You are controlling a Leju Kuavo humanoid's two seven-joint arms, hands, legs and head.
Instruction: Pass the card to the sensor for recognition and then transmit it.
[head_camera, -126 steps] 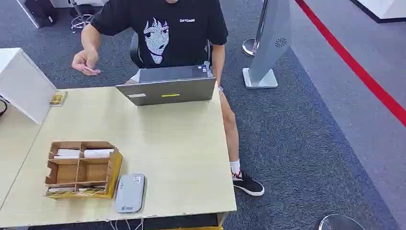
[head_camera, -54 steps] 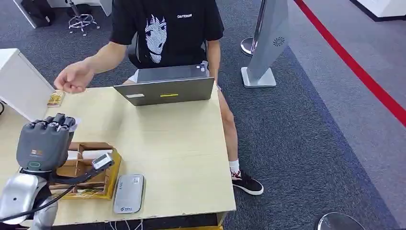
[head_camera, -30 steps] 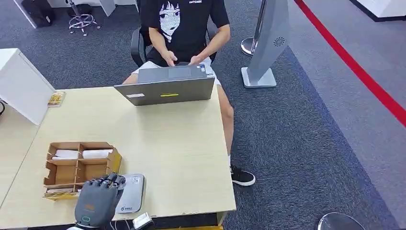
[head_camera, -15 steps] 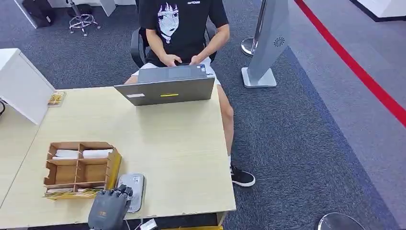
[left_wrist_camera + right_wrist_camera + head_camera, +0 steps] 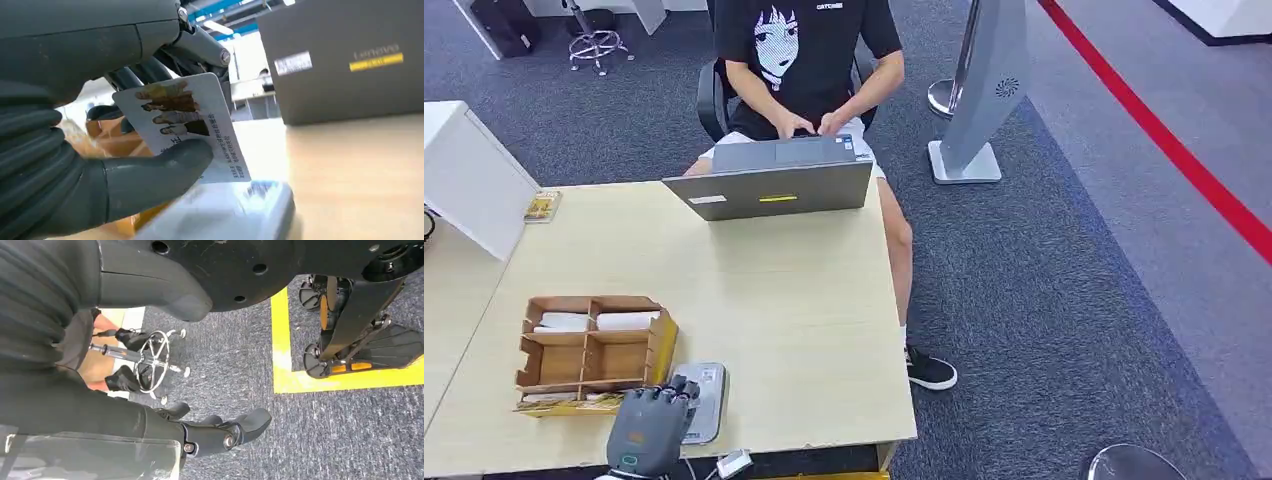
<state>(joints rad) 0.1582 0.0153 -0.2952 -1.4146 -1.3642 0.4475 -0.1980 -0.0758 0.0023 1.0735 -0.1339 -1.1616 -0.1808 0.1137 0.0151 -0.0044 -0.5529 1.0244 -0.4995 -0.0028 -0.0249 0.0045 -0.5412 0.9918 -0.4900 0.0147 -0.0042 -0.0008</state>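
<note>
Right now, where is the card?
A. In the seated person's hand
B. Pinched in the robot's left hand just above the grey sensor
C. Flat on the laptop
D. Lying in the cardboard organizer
B: the left hand pinches the card above the grey sensor.

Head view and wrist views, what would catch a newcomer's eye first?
The left hand at the table's near edge, holding a printed card over the grey sensor. Beside it stands a cardboard organizer. Across the table, a person types on a grey laptop.
</note>
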